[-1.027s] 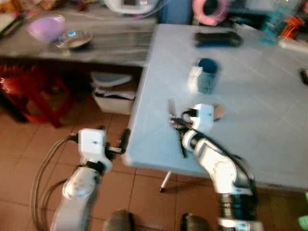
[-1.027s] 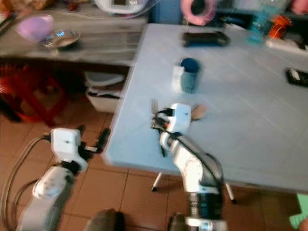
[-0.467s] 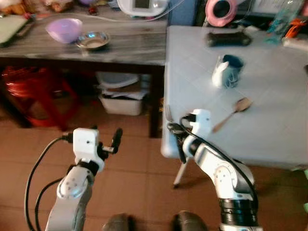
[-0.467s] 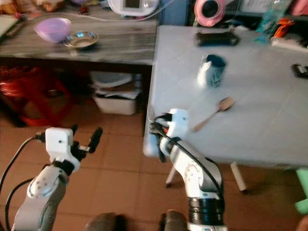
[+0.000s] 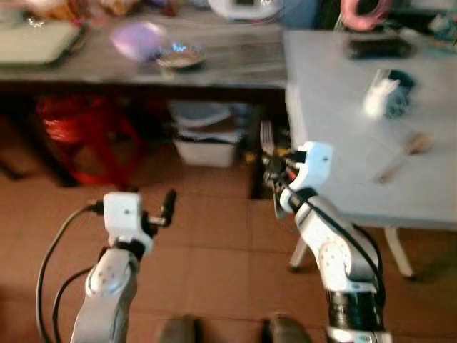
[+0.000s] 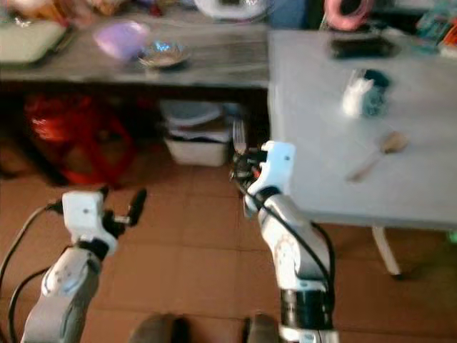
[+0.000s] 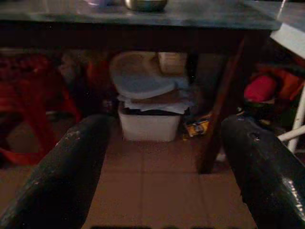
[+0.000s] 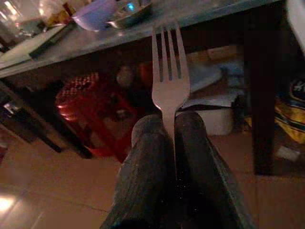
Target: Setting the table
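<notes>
1. Right wrist view is showing the right gripper [image 8: 169, 131] pinching a metal fork [image 8: 167, 76], its two black fingers pressed together on the handle and the tines pointing straight out beyond the tips.
2. In the left eye view, the right arm is bending up from the lower right of the frame, its gripper sitting at mid-frame just beside the near left corner of the white table [image 5: 343, 143], over the brown tiled floor [image 5: 207, 257]. The fork is standing upright above it.
3. The left gripper [image 5: 166, 207] is hovering at lower left over the floor, well apart from the table, its arm rising from the bottom edge. In the left wrist view its fingers [image 7: 71, 167] are spreading wide with nothing between them, facing a white bin [image 7: 150, 124] under the dark bench [image 7: 143, 14].
4. On the table at upper right, a blue mug [image 5: 395, 96] and a wooden spoon [image 5: 403, 153] are lying apart.
5. On the bench at upper left, a purple bowl [image 5: 138, 39] is sitting just beside a metal bowl [image 5: 178, 56].
</notes>
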### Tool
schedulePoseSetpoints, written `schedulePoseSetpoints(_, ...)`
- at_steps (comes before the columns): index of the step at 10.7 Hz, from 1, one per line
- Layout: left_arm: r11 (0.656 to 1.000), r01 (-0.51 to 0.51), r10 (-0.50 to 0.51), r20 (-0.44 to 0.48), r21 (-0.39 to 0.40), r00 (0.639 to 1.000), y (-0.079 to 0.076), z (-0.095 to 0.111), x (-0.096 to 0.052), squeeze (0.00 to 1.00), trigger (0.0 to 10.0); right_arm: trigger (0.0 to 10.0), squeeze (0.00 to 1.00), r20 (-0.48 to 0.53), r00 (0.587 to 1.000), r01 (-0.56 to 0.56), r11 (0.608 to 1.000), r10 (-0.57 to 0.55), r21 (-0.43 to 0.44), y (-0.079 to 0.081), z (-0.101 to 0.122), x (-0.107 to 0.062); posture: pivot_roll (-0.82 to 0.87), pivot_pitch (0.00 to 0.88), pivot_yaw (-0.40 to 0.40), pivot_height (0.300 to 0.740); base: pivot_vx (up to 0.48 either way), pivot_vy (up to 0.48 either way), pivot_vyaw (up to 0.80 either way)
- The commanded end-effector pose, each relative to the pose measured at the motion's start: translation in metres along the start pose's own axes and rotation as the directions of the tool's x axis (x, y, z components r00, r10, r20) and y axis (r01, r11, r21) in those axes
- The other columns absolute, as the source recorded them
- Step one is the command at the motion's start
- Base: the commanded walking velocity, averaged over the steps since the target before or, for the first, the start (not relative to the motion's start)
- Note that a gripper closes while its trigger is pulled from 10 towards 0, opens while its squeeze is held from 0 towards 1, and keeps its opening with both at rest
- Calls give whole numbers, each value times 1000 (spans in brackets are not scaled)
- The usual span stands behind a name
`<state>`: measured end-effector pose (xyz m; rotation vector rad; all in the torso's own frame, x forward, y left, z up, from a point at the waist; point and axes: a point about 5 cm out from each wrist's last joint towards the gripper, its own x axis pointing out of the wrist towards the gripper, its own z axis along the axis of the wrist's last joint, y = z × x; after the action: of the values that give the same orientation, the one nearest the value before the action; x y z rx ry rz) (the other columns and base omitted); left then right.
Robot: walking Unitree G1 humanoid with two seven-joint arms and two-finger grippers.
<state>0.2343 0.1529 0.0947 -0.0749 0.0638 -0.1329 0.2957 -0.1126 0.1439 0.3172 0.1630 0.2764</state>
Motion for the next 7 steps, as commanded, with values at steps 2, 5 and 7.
schedulePoseSetpoints(2,1000,10,-11,20,16,1000,-8,3,7,0,10000,0,0,46,998,39,998,-37,-41,-9,7,-1,-19,85,30,740,283,388,0)
schedulePoseSetpoints(5,999,13,-14,37,43,999,-8,7,12,0,10000,0,0,87,994,77,994,-70,-75,-14,15,3,-21,86,31,740,444,89,0)
schedulePoseSetpoints(7,998,34,-36,46,45,998,-13,8,13,0,10000,0,0,93,991,109,991,-101,-84,-18,13,4,-21,79,33,740,480,0,0)
